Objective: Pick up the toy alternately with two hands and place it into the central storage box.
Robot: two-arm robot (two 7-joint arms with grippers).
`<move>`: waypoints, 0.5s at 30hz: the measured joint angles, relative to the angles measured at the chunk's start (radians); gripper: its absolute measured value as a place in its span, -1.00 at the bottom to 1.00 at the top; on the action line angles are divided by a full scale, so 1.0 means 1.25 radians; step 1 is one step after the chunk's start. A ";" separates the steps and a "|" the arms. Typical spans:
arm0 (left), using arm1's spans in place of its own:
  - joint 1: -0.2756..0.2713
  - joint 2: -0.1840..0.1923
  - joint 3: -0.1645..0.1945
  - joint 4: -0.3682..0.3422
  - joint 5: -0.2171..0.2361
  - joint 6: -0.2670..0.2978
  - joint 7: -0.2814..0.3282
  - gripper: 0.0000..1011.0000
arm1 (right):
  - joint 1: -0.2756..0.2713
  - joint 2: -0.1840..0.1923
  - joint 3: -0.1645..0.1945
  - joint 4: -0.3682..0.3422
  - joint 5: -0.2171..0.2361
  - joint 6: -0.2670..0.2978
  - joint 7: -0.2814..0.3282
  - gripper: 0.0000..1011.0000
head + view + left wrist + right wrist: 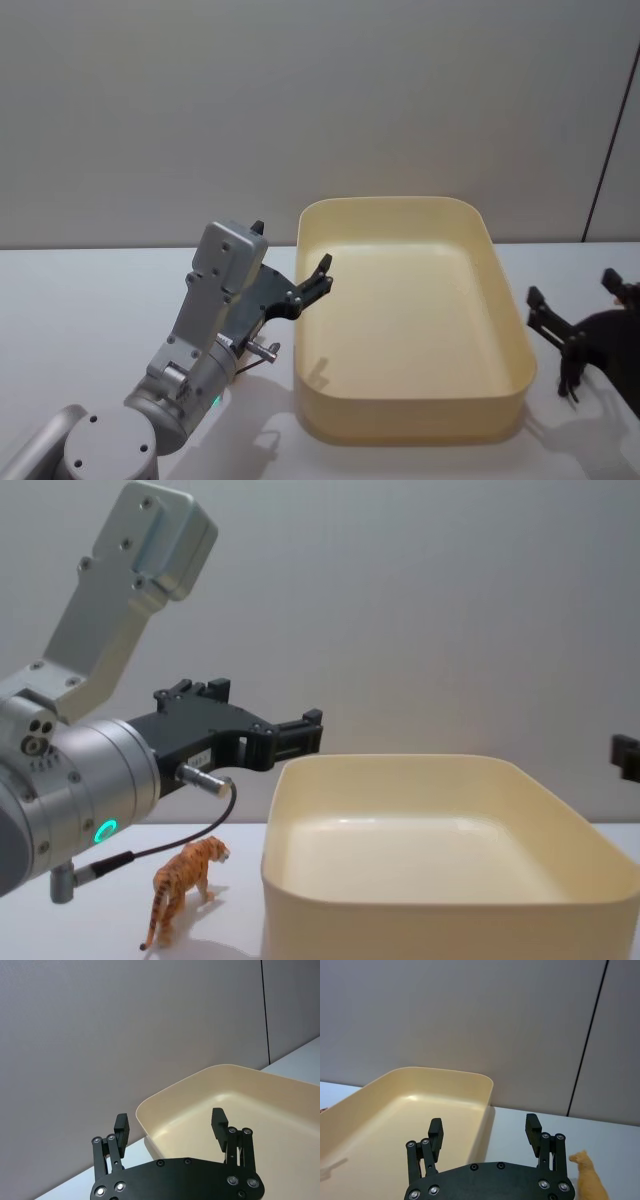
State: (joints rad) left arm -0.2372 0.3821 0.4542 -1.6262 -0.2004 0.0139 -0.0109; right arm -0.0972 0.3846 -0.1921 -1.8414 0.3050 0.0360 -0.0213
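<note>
A toy tiger [185, 885] stands on the table [100, 290] just left of the cream storage box [410, 420], beneath the left arm [80, 780]. The left pincer [170, 1121] hangs spread at the box's left rim; the right pincer [484, 1126], spread too, hovers off its right side near a tan toy animal [590, 1180], perhaps a horse.

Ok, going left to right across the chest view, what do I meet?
Thick silver cylindrical left arm with green glowing ring → orange striped toy tiger → large cream-yellow plastic tub → black right gripper at the edge. Open black left gripper overlaps tiger and tub: unplaced.
</note>
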 joint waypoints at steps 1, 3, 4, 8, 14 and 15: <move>0.000 0.000 0.000 0.000 0.000 0.000 0.000 0.98 | -0.008 0.006 0.005 -0.006 0.004 0.002 -0.007 0.98; 0.000 0.000 0.000 0.000 0.000 0.000 0.000 0.98 | -0.017 0.013 0.011 -0.011 0.011 0.007 -0.016 0.98; 0.000 0.000 0.000 0.000 0.000 0.000 0.000 0.98 | -0.017 0.013 0.011 -0.011 0.011 0.007 -0.016 0.98; 0.000 0.000 0.000 0.000 0.000 0.000 0.000 0.98 | -0.032 0.024 0.022 -0.016 0.029 0.021 -0.028 0.98; 0.000 0.000 0.000 0.000 0.000 0.000 0.000 0.98 | -0.035 0.027 0.030 -0.008 0.049 0.047 -0.030 0.98; 0.000 0.000 0.000 0.000 0.000 0.000 0.000 0.98 | -0.032 0.026 0.030 -0.002 0.053 0.055 -0.027 0.98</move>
State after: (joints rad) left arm -0.2372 0.3821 0.4542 -1.6262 -0.2004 0.0138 -0.0109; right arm -0.1374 0.4175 -0.1542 -1.8442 0.3712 0.1044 -0.0550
